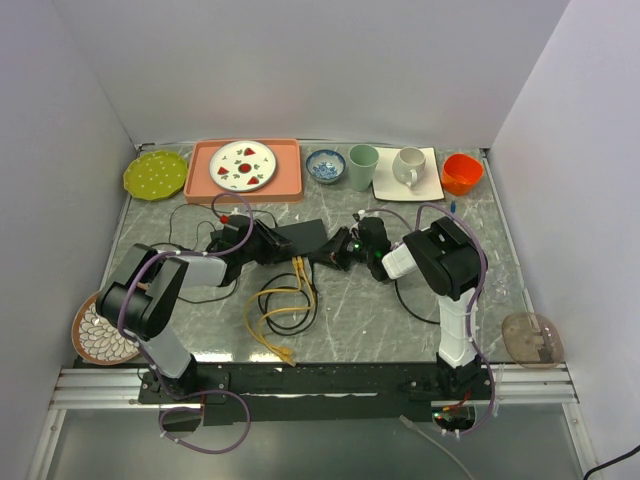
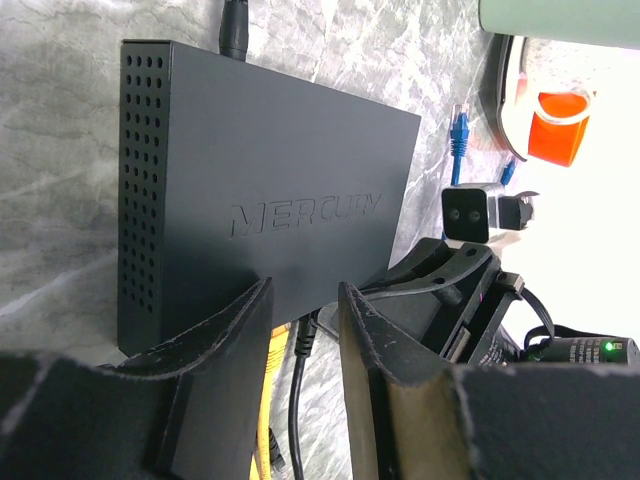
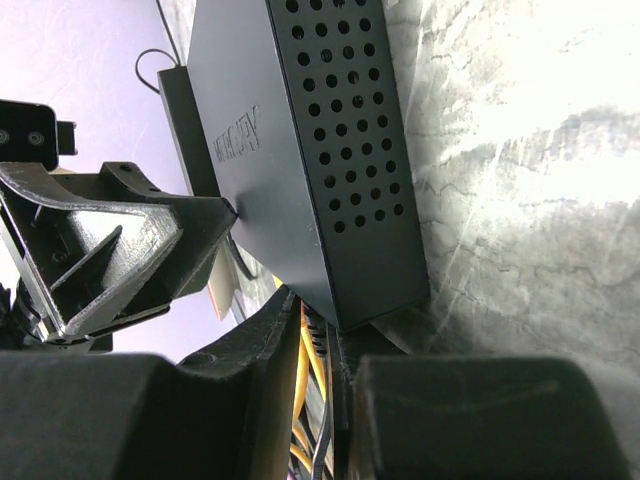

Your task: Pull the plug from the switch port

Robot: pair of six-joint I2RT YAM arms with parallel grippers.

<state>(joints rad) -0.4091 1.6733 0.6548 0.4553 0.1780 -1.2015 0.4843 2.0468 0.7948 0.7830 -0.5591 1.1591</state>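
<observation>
1. The flat matte black rectangular switch (image 1: 300, 236) lies mid-table, with its ports facing near.
2. The left gripper (image 2: 303, 290) is half-spread with its tips on the switch's lid, likely pinning it.
3. The right gripper (image 3: 335, 345) is nearly pressed together at the port edge. I cannot tell whether it pinches the black plug (image 2: 302, 338).

Two robot arms, left arm (image 1: 160, 290) and right arm (image 1: 445, 262), one black switch (image 1: 300, 237), one pink tray (image 1: 287, 187), four round plates: green plate (image 1: 156, 175), strawberry plate (image 1: 243, 166), scalloped plate (image 1: 98, 338), clear amber plate; one square saucer (image 1: 430, 188), one blue bowl (image 1: 325, 166), one green cup (image 1: 363, 167), one white mug (image 1: 408, 166), one orange cup (image 1: 462, 173)
</observation>
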